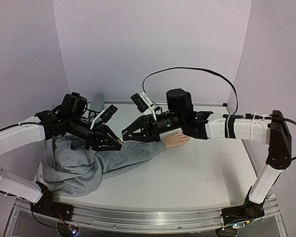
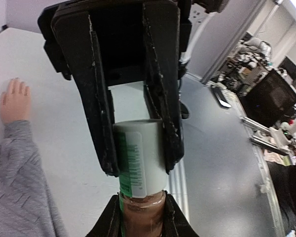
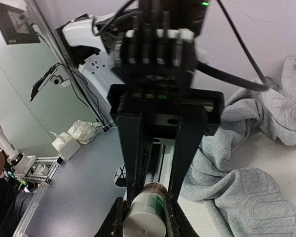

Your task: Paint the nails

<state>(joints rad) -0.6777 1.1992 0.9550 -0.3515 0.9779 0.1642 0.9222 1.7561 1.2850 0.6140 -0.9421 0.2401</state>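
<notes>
My right claw clenches the white bottle [image 2: 138,148] while my left claw clamps its brown end [image 2: 141,215].

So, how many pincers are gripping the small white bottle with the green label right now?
2. The right black pincer clamps the white, green-labelled part of the small bottle; the left black pincer clamps its brown end. No other pincer is in view.

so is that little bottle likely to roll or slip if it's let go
Likely to roll: the bottle looks cylindrical, gripped at opposite ends by the left gripper and right gripper. Its smooth label may slip. Probably light: it looks small beside them.
</notes>
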